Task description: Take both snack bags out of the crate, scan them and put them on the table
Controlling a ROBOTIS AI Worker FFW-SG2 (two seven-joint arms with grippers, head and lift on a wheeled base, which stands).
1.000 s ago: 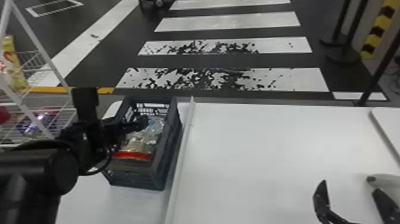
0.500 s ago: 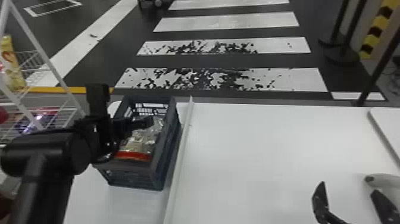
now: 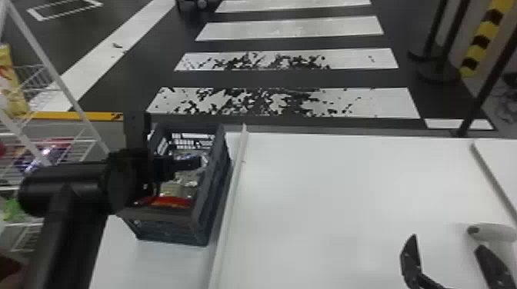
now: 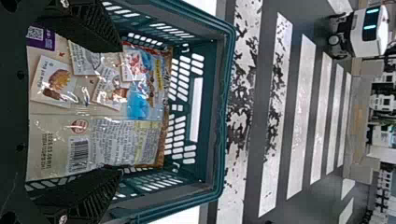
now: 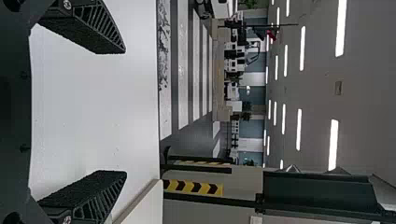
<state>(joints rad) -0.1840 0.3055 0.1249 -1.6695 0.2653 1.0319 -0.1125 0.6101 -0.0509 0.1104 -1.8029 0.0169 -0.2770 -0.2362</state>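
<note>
1 left gripper (image 3: 184, 164) angled over the crate (image 3: 169, 230), 1 right gripper (image 3: 447, 242) above the table (image 3: 327, 192) — both spread wide

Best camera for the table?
Head view: widest look at the table, both sides of the white strip. Right wrist view: part of it between the jaws. Left wrist view: slivers past the crate.

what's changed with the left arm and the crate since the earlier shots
The left arm has moved toward the robot's right, bringing its gripper farther across the crate. No grasp or release is visible; the fingers are open around a snack bag. The crate and the open right gripper stayed put.
</note>
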